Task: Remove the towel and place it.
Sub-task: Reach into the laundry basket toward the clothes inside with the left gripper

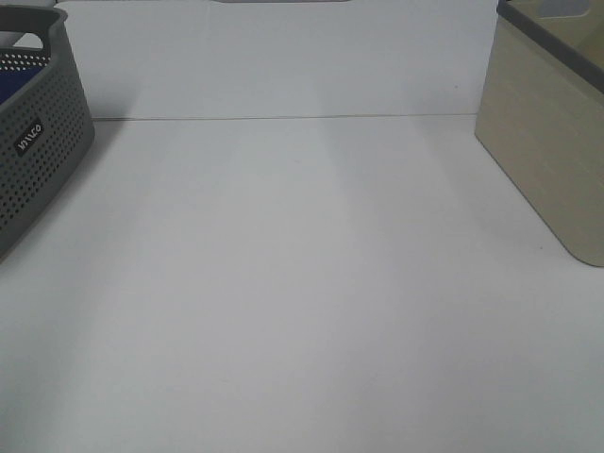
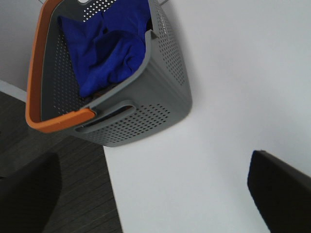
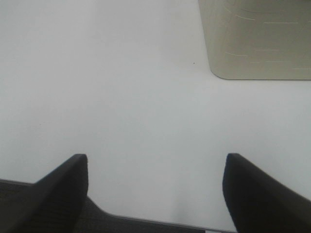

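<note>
Pickup is pending: the towel (image 2: 104, 46) is bunched inside the grey basket (image 2: 146, 111); left gripper (image 2: 155, 191) and right gripper (image 3: 158, 187) are spread wide, empty; a reach inside is needed.

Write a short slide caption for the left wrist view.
Blue towel bunched inside the grey perforated basket near the white table edge.

Left claw (image 2: 155, 194) is hanging there wide open, one dark finger (image 2: 279, 191) at each side of its wrist view and a big gap between them. Right claw (image 3: 163, 191) is the same deal: both dark fingers (image 3: 63, 191) spread far apart, not gripping anything.
</note>
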